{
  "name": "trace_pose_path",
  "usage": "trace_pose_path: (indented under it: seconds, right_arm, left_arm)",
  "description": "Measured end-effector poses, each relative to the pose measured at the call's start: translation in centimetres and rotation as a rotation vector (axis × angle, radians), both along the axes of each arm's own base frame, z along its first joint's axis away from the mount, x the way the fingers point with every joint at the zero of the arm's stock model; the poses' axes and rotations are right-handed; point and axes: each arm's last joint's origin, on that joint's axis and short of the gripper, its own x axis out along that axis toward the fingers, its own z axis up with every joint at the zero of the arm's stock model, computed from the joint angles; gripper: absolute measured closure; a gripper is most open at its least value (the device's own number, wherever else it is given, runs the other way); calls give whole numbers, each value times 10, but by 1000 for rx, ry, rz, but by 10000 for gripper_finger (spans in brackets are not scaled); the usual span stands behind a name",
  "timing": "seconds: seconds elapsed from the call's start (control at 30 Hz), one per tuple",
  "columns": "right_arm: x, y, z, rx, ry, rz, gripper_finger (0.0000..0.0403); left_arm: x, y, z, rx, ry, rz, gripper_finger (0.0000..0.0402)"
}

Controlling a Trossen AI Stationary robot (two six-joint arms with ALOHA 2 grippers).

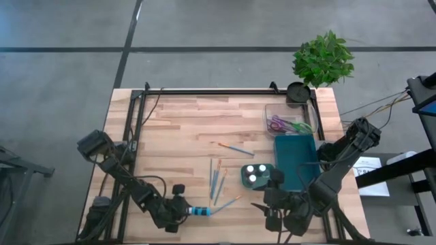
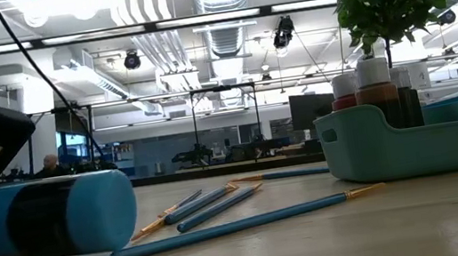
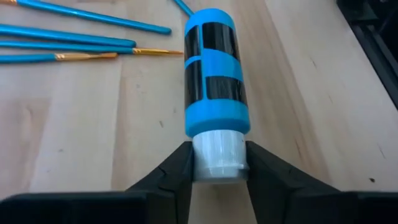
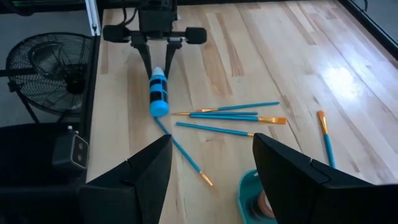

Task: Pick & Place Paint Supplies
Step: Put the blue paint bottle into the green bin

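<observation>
On the tabletop (image 1: 177, 122): paint supplies lie spread across the near half, both arms at the near edge.
Left gripper (image 3: 217, 167): down at the near left, fingers (image 3: 174, 171) pressed on either side of the white cap of a blue paint tube (image 3: 214, 81); clamped on it.
Blue paint tube: lying flat on the wood, black bands around it, cap end in the gripper, far end pointing toward the brushes.
Paintbrushes (image 1: 218, 178): blue-handled, a loose cluster mid-table; one (image 1: 235, 148) lies apart farther back, another (image 1: 226, 203) runs just beside the tube's tip.
Right gripper (image 4: 211, 168): hovering near the front right, fingers wide apart, holding nothing.
Small basket: teal, holding paint bottles with white caps, just beside the teal tray (image 1: 294, 160).
Clear bin (image 1: 286, 122): back right, next to a potted plant (image 1: 323, 58).
</observation>
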Motion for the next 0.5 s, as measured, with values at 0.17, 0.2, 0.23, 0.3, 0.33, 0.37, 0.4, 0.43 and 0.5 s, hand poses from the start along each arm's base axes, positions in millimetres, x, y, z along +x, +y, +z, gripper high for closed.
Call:
trace_pose_path:
  seconds: [0.17,0.2,0.23,0.3,0.33,0.37,0.4,0.43,0.5]
  right_arm:
    - [4,4,-11,-19,-36,50,181]
    - [5,5,-15,-21,-52,65,181]
    - [6,6,-18,-20,-72,79,181]
    - [8,8,-25,-26,-103,106,181]
    - [9,9,-28,-26,-119,116,181]
    - [10,10,-32,-28,-136,127,181]
    - [11,10,-35,-30,-155,136,181]
    - [12,9,-39,-33,-172,145,181]
    - [16,7,-46,-38,-216,161,181]
  left_arm:
    - [1,1,5,34,-40,-1,283]
    - [1,1,7,37,-52,1,283]
    - [1,1,9,47,-67,5,283]
    - [2,2,14,59,-98,11,283]
    - [2,2,16,63,-114,10,283]
    - [3,2,19,69,-129,5,283]
    - [4,2,20,73,-143,2,283]
    - [6,2,22,75,-158,-5,283]
    - [9,2,25,79,-187,-21,283]
